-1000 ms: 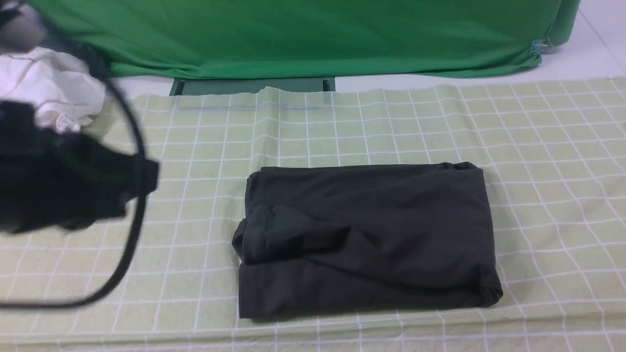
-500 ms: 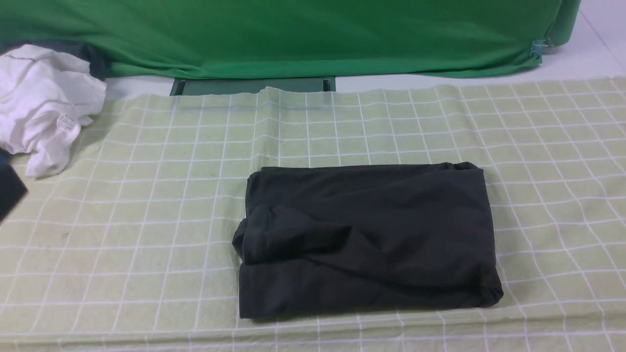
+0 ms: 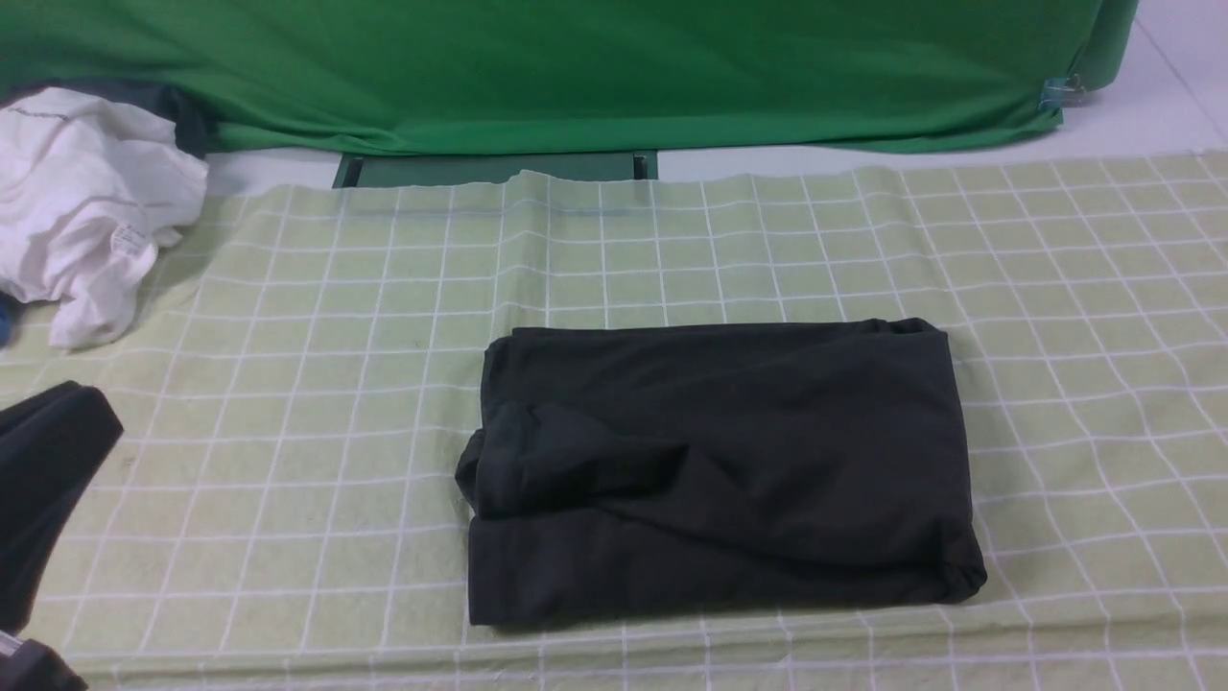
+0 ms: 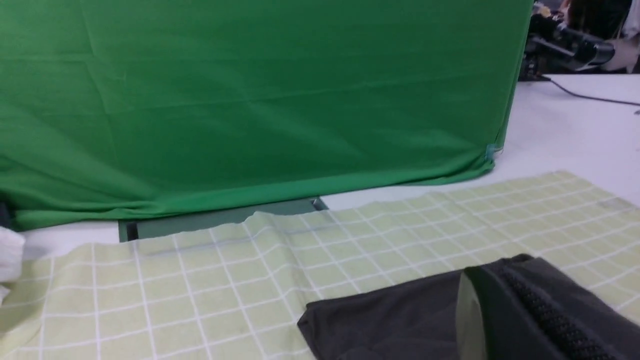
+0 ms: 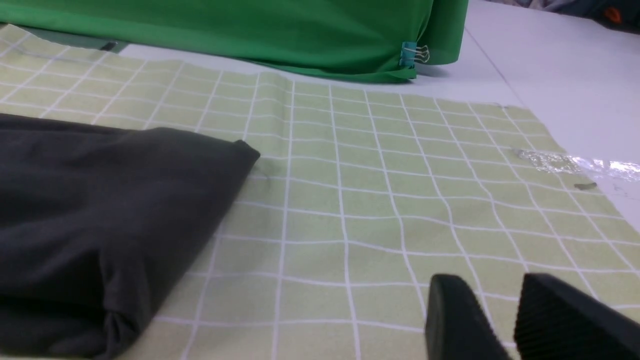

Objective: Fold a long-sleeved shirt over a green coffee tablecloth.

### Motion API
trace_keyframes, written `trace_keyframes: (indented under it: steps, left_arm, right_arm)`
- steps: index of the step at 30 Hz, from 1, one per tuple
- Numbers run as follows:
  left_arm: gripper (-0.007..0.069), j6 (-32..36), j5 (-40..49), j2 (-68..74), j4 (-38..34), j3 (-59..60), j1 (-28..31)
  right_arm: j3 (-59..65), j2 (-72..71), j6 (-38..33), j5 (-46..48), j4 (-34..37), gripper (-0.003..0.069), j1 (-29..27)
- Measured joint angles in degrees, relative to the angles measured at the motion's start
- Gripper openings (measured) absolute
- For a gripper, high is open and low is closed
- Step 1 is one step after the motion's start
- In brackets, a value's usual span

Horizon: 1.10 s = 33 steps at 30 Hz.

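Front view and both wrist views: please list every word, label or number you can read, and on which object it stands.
No text can be read in any view.
White garment: a small tag with dark marks, too small and blurred to read.
Long-sleeved shirt: folded, no print or label visible.

We see only a dark part of the left gripper (image 3: 43, 480) at nine o'clock in the front view, cut by the edge. The right gripper (image 5: 505, 320) shows just two finger stubs, cropped at the bottom of its wrist view. The long-sleeved shirt (image 3: 720, 470) is folded, so its print and neck label are hidden. The white garment (image 3: 82, 206) at ten o'clock runs off the edge; its tag is too small to read.
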Motion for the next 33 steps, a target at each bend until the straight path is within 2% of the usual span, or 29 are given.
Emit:
trace_keyframes:
  steps: [5, 10, 16, 26, 33]
  left_arm:
    - [0.0013, 0.0, -0.7, -0.74, 1.08, 3.0, 0.0]
    - [0.0013, -0.28, -2.7, -5.36, 5.73, 7.82, 0.0]
    - [0.0013, -6.12, -4.14, -8.3, 12.52, 11.96, 0.07]
    - [0.0013, -7.34, -8.36, -13.3, 13.58, 16.8, 9.7]
    - [0.0013, -7.65, -8.92, -14.56, 13.58, 21.77, 10.81]
  right_arm:
    - [0.0, 0.0, 0.0, 0.0, 0.0, 0.0197, 0.0]
    - [0.0, 0.0, 0.0, 0.0, 0.0, 0.0197, 0.0]
    - [0.0, 0.0, 0.0, 0.0, 0.0, 0.0197, 0.0]
    - [0.0, 0.0, 0.0, 0.0, 0.0, 0.0198, 0.0]
    - [0.0, 0.0, 0.0, 0.0, 0.0, 0.0213, 0.0]
